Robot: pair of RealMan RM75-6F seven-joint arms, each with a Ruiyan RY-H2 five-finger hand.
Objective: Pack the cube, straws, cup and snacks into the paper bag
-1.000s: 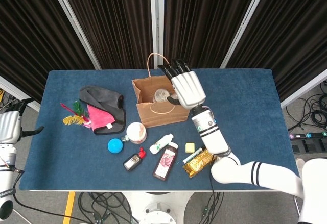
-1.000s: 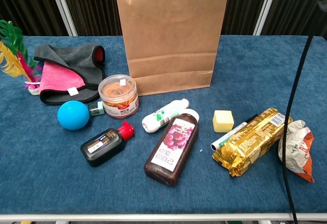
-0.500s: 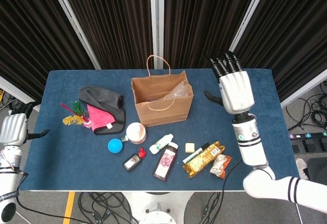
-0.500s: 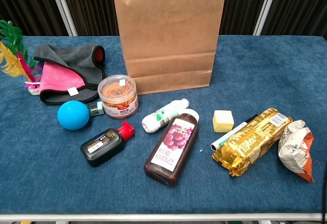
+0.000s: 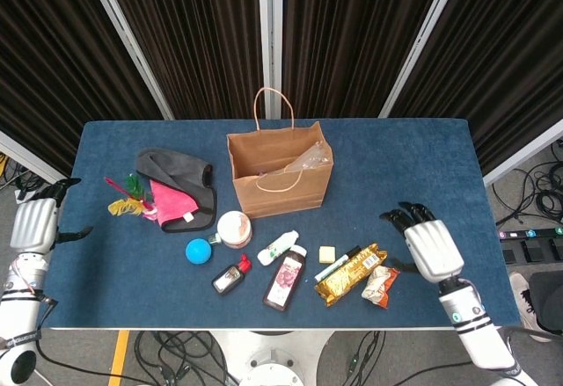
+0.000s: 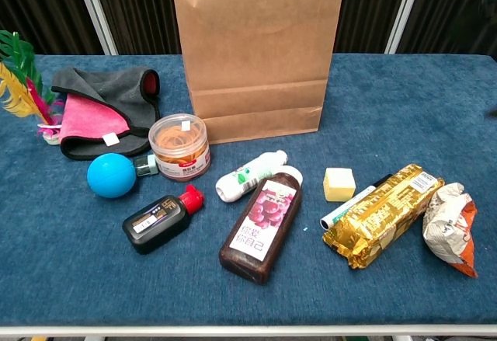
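**Right hand withdrawn from bag; snacks and cube still out**

Table (image 5: 413, 157): carries all items.

Bag (image 5: 280, 175): upright at table centre, mouth open. Clear plastic shows inside; contents cannot be identified.

Right hand (image 5: 429, 250): one second ago it was over the bag mouth; it has since pulled back to the table's near right edge. Fingers spread, holding nothing. Judgement: a deposit is complete.

Left hand (image 5: 35, 223): off the table's left edge, fingers extended, empty.

Gold snack pack (image 6: 384, 215): lying flat, unmoved.

Crumpled snack (image 6: 448, 224): touching the pack's right end, nearest the right hand; likely next pick.

Cube (image 6: 338, 184): just left of the pack, unmoved.
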